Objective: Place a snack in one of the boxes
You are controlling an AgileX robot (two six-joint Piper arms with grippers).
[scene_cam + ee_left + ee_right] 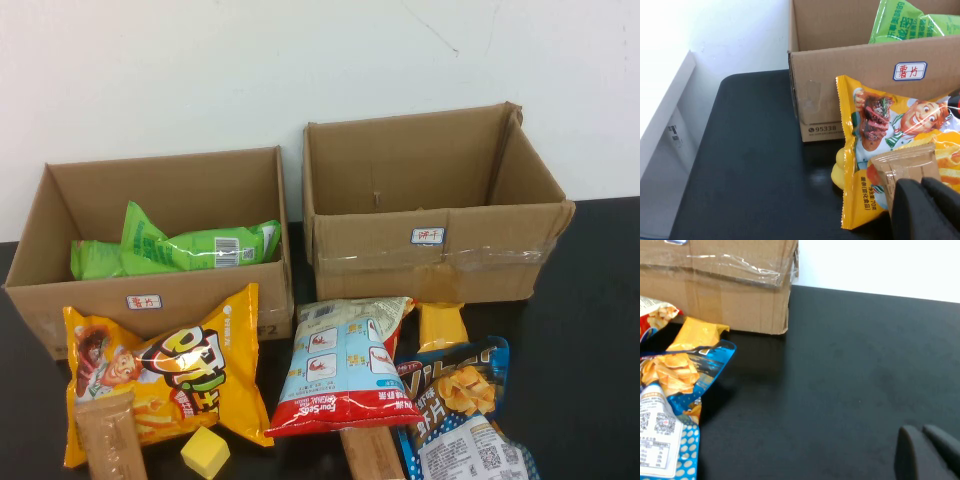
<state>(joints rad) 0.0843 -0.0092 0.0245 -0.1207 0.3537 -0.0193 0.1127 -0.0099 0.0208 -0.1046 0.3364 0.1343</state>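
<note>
Two open cardboard boxes stand at the back. The left box (pixel 160 300) holds green snack bags (pixel 190 245); the right box (pixel 440 265) shows nothing inside. In front lie an orange chip bag (pixel 165 375) with a brown bar (pixel 108 435) on it, a white-and-red bag (pixel 340 365) and a blue chip bag (pixel 460 405). Neither gripper shows in the high view. My left gripper (pixel 921 182) is shut, its tips just over the near end of the brown bar (pixel 902 162). My right gripper (pixel 921 429) is shut and empty over bare black table, to the right of the blue bag (pixel 675 390).
A yellow cube (pixel 205 452) lies beside the orange bag. A small yellow packet (pixel 442 325) and a second brown bar (pixel 370 455) lie by the blue bag. White wall stands behind the boxes. Black table runs to the right of the right box (pixel 730 300).
</note>
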